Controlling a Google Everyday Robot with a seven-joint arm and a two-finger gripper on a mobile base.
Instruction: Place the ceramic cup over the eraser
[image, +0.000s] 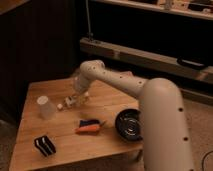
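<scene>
the gripper (70, 102) hung low over the table (75, 150), jaws apart and empty, just beside the ceramic cup (45, 106); the eraser (45, 145) lay nearer the front edge, apart from both

Wooden table (70, 152), dark wall (40, 45), dim light

White ceramic cup (45, 106), black eraser (45, 145) with white stripes, black bowl (129, 124), orange-and-blue object (90, 125), pale pincer (74, 100) near cup

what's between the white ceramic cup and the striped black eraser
Bare wooden tabletop from white ceramic cup to striped black eraser, in the camera view; the open gripper hovers beside the cup.
</scene>
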